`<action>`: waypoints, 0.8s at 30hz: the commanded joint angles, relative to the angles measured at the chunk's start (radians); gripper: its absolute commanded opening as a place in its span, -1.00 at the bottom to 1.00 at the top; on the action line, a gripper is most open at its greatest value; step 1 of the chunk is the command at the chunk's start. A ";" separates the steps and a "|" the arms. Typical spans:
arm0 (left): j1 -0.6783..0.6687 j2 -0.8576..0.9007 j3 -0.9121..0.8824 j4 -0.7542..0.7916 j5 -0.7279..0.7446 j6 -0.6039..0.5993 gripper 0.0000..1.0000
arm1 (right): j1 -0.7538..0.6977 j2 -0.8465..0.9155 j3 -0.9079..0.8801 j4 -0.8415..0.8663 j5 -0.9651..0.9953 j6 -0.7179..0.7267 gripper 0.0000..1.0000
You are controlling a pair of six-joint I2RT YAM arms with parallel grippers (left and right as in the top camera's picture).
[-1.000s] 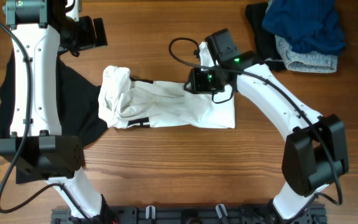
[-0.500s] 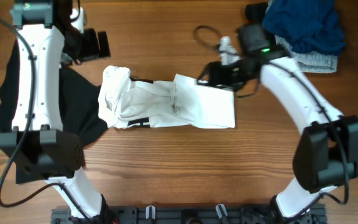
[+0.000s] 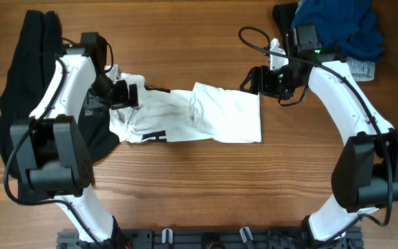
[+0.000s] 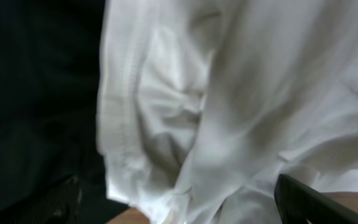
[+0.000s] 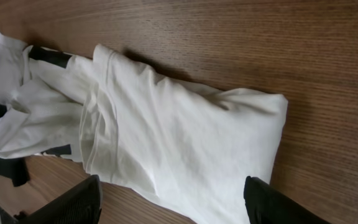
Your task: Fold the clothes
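The white T-shirt (image 3: pixel 213 117) lies across the middle of the table as a long folded strip, bunched at its left end, with a bit of black print (image 3: pixel 156 136) showing. The black garment (image 3: pixel 19 104) lies spread at the far left. My left gripper (image 3: pixel 124 95) hovers open over the bunched left end; in the left wrist view white fabric (image 4: pixel 229 93) fills the frame beside the black garment (image 4: pixel 36 93), and my gripper (image 4: pixel 179 211) holds nothing. My right gripper (image 3: pixel 260 81) stands open just past the shirt's far right corner. In its wrist view the shirt (image 5: pixel 166 124) lies flat ahead of the gripper (image 5: pixel 176 208).
A heap of blue and grey clothes (image 3: pixel 337 31) sits at the back right corner, close behind the right arm. A black rail (image 3: pixel 206 241) runs along the front edge. Bare wood (image 3: pixel 199 187) lies in front of the shirt.
My right gripper let go of the folded-over shirt part, opened and drew back to the right. My left arm swung from the back left down onto the shirt's left end.
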 commanded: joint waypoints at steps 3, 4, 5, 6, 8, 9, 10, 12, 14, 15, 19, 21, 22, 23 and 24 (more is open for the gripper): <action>0.005 0.005 -0.110 0.139 0.100 0.093 0.91 | 0.001 -0.032 0.011 -0.010 0.018 -0.021 0.47; 0.005 0.005 -0.120 0.152 0.100 0.093 0.81 | 0.001 -0.032 0.011 -0.012 0.018 -0.021 0.47; 0.005 0.005 -0.134 0.165 0.101 0.093 0.67 | 0.001 -0.032 0.011 -0.013 0.018 -0.021 0.47; 0.005 0.005 -0.143 0.169 0.107 0.093 0.50 | 0.001 -0.032 0.011 -0.013 0.018 -0.021 0.47; 0.005 0.005 -0.149 0.171 0.107 0.093 0.14 | 0.001 -0.032 0.011 -0.013 0.018 -0.021 0.47; 0.005 0.005 -0.149 0.172 0.107 0.093 -0.59 | 0.001 -0.032 0.011 -0.013 0.018 -0.021 0.47; 0.005 0.004 -0.149 0.176 0.107 0.093 -0.89 | 0.001 -0.032 0.011 -0.013 0.018 -0.021 0.47; 0.005 0.002 -0.140 0.178 0.106 0.093 -0.92 | 0.002 -0.032 0.011 -0.013 0.018 -0.018 0.46; 0.005 -0.006 -0.098 0.149 0.107 0.092 -0.92 | 0.003 -0.032 0.008 -0.026 0.017 -0.018 0.46; 0.005 -0.018 -0.060 0.116 0.107 0.089 -0.92 | 0.003 -0.032 0.007 -0.049 0.018 -0.018 0.46; 0.003 -0.084 0.078 -0.005 0.107 0.089 -0.92 | 0.003 -0.032 -0.035 -0.071 0.010 -0.017 0.33; 0.003 -0.129 0.117 -0.027 0.107 0.071 -0.92 | 0.003 -0.032 -0.072 -0.056 0.006 -0.017 0.19; 0.003 -0.150 0.121 -0.025 0.108 0.056 -0.92 | 0.003 -0.032 -0.092 -0.042 -0.007 -0.017 0.12; 0.002 -0.173 0.121 -0.026 0.116 0.051 -0.92 | 0.003 -0.032 -0.122 -0.019 -0.032 -0.016 -0.01; -0.002 -0.187 0.121 -0.030 0.134 0.051 -0.92 | 0.003 -0.032 -0.143 0.004 -0.050 -0.014 -0.07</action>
